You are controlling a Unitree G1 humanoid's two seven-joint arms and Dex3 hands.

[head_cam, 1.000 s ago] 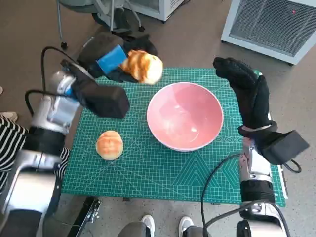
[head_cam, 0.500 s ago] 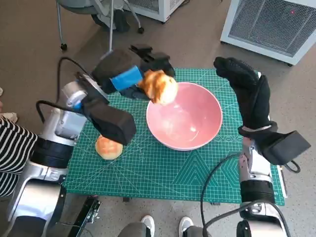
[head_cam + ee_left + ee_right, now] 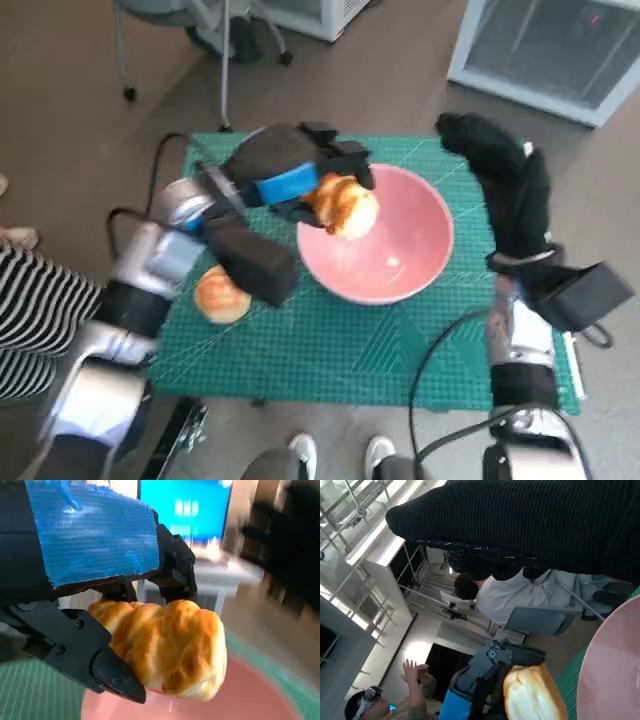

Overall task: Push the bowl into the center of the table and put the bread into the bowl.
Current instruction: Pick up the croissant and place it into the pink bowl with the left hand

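Observation:
A pink bowl [image 3: 400, 262] stands on the green mat [image 3: 330, 340] near the table's middle. My left hand [image 3: 290, 170] grips a golden twisted bread [image 3: 345, 205] and holds it over the bowl's left rim. The left wrist view shows that bread [image 3: 170, 647] between the black fingers [image 3: 75, 647] above the pink bowl [image 3: 240, 700]. A second round bread [image 3: 221, 293] lies on the mat left of the bowl. My right hand [image 3: 505, 185] hangs beside the bowl's right rim, fingers extended, holding nothing. The right wrist view shows the held bread [image 3: 532, 692] and the bowl's rim [image 3: 610, 665].
A white louvred cabinet [image 3: 545, 50] stands beyond the table's far right corner. Chair legs [image 3: 225, 40] stand on the floor behind the table. A striped sleeve [image 3: 30, 310] shows at the left edge. Shoes [image 3: 335, 455] appear at the table's near edge. People [image 3: 485, 592] appear in the right wrist view.
My left hand has carried the twisted bread rightward from the mat's far left corner to above the bowl's left rim. The right hand has stayed put.

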